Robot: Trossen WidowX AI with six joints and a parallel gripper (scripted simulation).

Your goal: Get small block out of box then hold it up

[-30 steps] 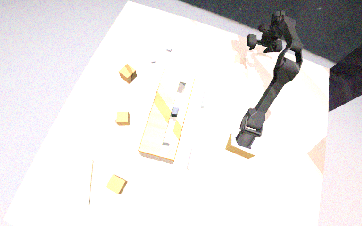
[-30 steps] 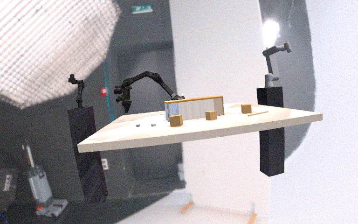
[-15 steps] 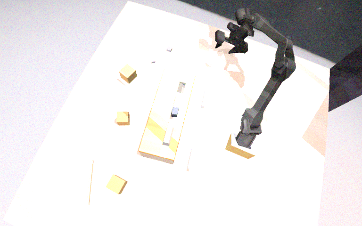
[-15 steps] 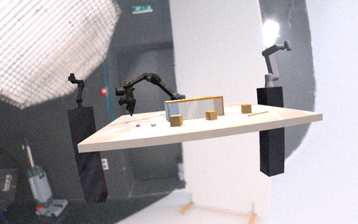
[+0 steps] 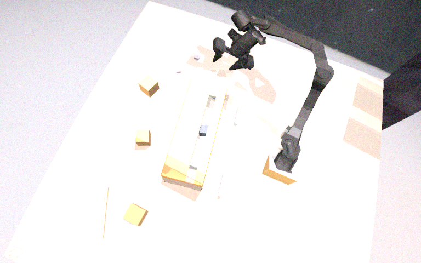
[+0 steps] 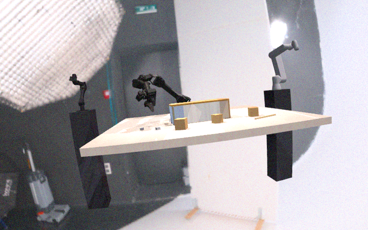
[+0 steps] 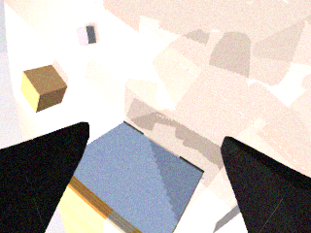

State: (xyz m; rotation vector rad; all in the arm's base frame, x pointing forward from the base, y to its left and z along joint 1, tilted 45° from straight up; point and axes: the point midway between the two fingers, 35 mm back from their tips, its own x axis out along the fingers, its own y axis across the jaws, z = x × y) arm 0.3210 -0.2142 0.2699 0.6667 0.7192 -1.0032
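The small blue-grey block (image 5: 203, 130) sits inside the long box (image 5: 182, 182) (image 6: 199, 101) (image 7: 131, 170), near the middle of its length. In the top view a slot-like opening shows near each end of the box. The block is not visible in the exterior view or in the wrist view. My gripper (image 5: 222, 65) (image 6: 152, 109) (image 7: 156, 136) is open with nothing between its fingers. It hangs in the air beyond the box's far end in the top view, tips pointing down. In the wrist view the box's blue end panel shows low between the fingers.
Orange-brown cubes (image 5: 148, 86) (image 5: 143, 137) (image 5: 135, 214) (image 6: 180, 123) (image 7: 44, 88) stand along one side of the box. Two small grey pieces (image 5: 197, 57) (image 5: 178, 72) lie past its far end. A thin stick (image 5: 106, 212) (image 6: 265, 116) lies near the table's edge. Pale strips (image 5: 236, 116) (image 5: 220, 186) lie on the arm's side.
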